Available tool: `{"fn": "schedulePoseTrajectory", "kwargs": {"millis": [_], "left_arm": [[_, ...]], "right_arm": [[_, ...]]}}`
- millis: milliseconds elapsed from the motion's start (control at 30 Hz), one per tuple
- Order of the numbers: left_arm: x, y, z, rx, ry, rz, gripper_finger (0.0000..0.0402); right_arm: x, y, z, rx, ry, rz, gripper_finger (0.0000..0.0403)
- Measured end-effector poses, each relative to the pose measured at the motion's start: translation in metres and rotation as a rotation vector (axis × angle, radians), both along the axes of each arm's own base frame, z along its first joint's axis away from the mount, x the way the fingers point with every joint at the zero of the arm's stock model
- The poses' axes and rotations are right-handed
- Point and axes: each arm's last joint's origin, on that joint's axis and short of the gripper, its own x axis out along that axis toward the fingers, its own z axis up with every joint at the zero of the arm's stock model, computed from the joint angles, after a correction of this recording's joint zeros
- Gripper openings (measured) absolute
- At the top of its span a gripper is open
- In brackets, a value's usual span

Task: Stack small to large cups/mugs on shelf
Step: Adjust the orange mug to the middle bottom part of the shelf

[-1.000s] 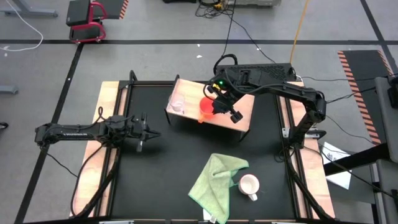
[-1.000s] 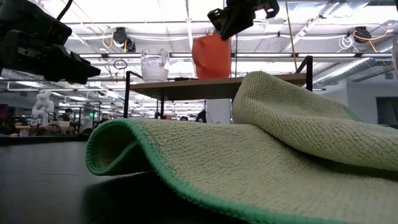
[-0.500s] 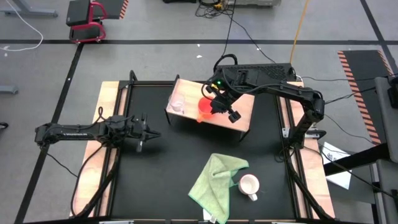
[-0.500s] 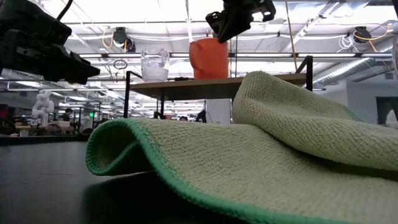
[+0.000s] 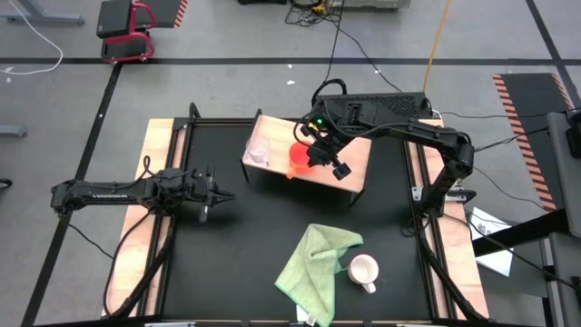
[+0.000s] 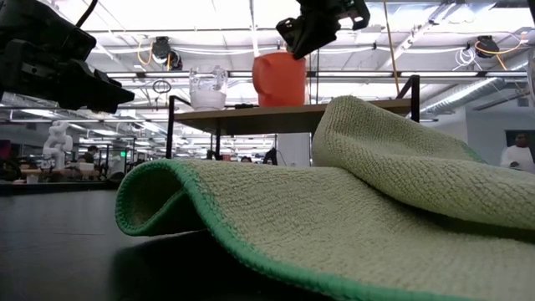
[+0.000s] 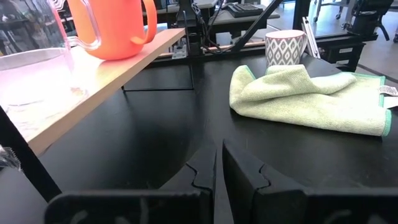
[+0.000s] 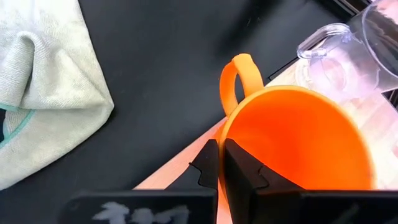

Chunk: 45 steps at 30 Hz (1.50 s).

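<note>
The orange mug [image 5: 300, 159] stands on the light-wood shelf [image 5: 356, 165], near its near edge, right of the small clear glass cup [image 5: 260, 153]. My right gripper [image 8: 221, 155] is above the shelf, shut on the orange mug. The white mug [image 5: 363, 270] stands on the black tabletop at the near right, beside the light green cloth [image 5: 313, 263]. My left gripper [image 5: 213, 195] is shut and empty over the table's left part, clear of everything. My right gripper holds the orange mug by its rim [image 8: 231, 144], beside the handle [image 8: 233, 74], with one finger inside the mug and one outside. The fingers come from above, slanting down. The mug stands about upright with its bottom [image 6: 278, 102] on the shelf.
The cloth [image 6: 334, 209] lies bunched on the tabletop between the shelf and the near edge. The shelf's right part [image 5: 363, 150] is bare. Wooden strips [image 5: 136, 263] run along the table's left and right sides.
My right gripper has shifted the orange mug a little toward the glass cup and down. The mug was tilted a second ago and now stands about upright on the shelf. The gripper stays shut on it.
</note>
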Motion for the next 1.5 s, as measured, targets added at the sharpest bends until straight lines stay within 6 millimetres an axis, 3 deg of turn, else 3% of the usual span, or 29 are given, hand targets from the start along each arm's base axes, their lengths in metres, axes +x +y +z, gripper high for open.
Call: {"fn": "schedulePoseTrajectory", "kwargs": {"millis": [433, 800, 1500], "left_arm": [[0.0, 0.0, 0.0, 0.008, -0.001, -0.002, 0.0031], [0.0, 0.0, 0.0, 0.009, -0.001, -0.001, 0.0031], [0.0, 0.0, 0.0, 0.009, -0.001, -0.002, 0.0031]], "right_arm": [[0.0, -0.004, -0.013, 0.001, 0.015, -0.005, 0.0], [-0.006, -0.003, 0.002, 0.02, 0.052, -0.042, 0.0], [-0.007, -0.003, 0.002, 0.025, 0.057, -0.043, 0.0]]}}
